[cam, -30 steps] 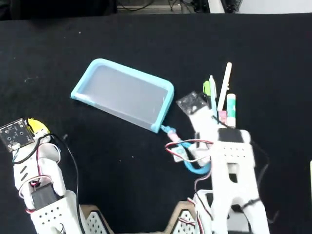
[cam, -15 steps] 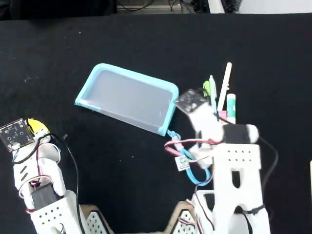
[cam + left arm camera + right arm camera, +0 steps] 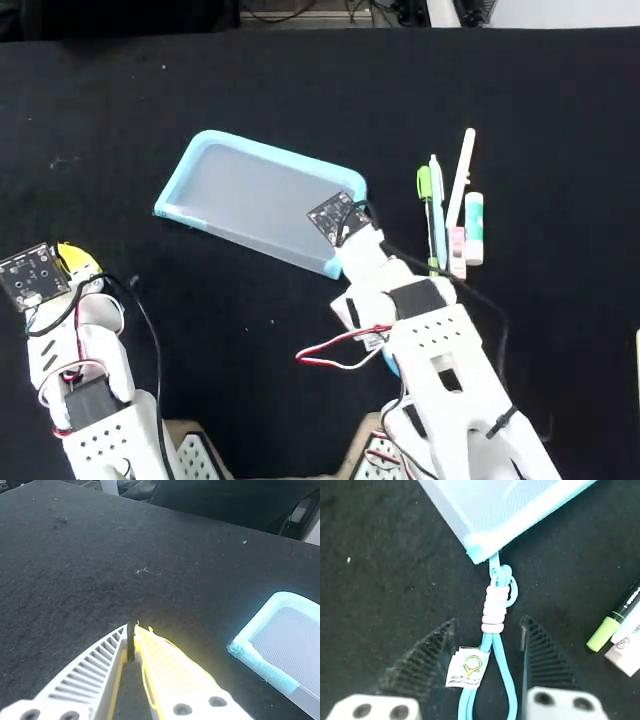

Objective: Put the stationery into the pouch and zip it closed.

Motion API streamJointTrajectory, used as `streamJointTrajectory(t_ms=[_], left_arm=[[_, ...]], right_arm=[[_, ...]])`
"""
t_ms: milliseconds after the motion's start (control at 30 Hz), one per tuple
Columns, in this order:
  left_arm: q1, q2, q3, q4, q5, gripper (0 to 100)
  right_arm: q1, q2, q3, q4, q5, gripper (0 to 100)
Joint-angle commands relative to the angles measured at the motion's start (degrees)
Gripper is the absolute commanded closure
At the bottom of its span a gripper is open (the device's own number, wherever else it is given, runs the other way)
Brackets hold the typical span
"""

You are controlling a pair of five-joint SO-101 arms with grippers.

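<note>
The light blue pouch [image 3: 258, 198] lies flat at mid-table, its corner [image 3: 490, 510] also in the right wrist view. A blue cord strap with a pink wrap [image 3: 494, 611] and a white tag [image 3: 466, 667] trails from that corner. My right gripper [image 3: 487, 630] is open, one finger on either side of the strap, not touching it. Several pens and a glue stick [image 3: 452, 205] lie side by side to the right of the pouch. A green highlighter [image 3: 611, 623] is among them. My left gripper [image 3: 132, 631] is shut and empty at the near left, well short of the pouch edge [image 3: 265, 672].
The right arm [image 3: 420, 320] covers the pouch's near right corner and the strap in the high view. The left arm [image 3: 75, 340] stands at the table's near left edge. Black cloth covers the table.
The right arm has swung left, away from the stationery, and now hangs over the pouch's strap corner. The pouch shifted slightly to the right early on. The left arm has not moved.
</note>
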State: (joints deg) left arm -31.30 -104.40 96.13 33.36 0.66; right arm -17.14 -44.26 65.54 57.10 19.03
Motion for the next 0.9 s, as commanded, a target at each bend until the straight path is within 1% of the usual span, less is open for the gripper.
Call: streamJointTrajectory(t_ms=[0,133,300,433,500,567,600,633,667,700,733,867], left_arm=[[0.13,-0.09,1.19,-0.62,0.79,97],[0.13,-0.09,1.19,-0.62,0.79,97],[0.13,-0.09,1.19,-0.62,0.79,97],[0.13,-0.09,1.19,-0.62,0.79,97],[0.13,-0.09,1.19,-0.62,0.79,97],[0.13,-0.09,1.19,-0.62,0.79,97],[0.13,-0.09,1.19,-0.62,0.79,97],[0.13,-0.09,1.19,-0.62,0.79,97],[0.13,-0.09,1.19,-0.62,0.79,97],[0.13,-0.09,1.19,-0.62,0.79,97],[0.13,-0.09,1.19,-0.62,0.79,97],[0.13,-0.09,1.19,-0.62,0.79,97]], right_arm=[[-0.79,-1.01,-0.22,-2.37,-0.53,80.1],[-0.18,3.38,-0.22,-5.63,-0.62,80.1],[1.67,16.84,-2.68,-10.99,-0.62,80.1],[5.89,25.8,-8.84,-5.89,-0.26,80.2],[7.74,28.79,-11.3,-2.73,-0.18,82.3],[9.23,30.2,-12.7,-1.49,-0.18,91.7],[10.11,30.2,-13.14,-1.23,-0.18,98.7],[11.16,29.76,-13.58,-0.88,-0.18,98.8],[12.22,28.88,-14.11,0.09,-0.09,96.5],[13.27,27.82,-14.73,1.32,0.44,97.8],[14.33,26.42,-15.43,3.08,2.02,99.2],[16.44,20.35,-18.15,13.1,8.26,98.7]])
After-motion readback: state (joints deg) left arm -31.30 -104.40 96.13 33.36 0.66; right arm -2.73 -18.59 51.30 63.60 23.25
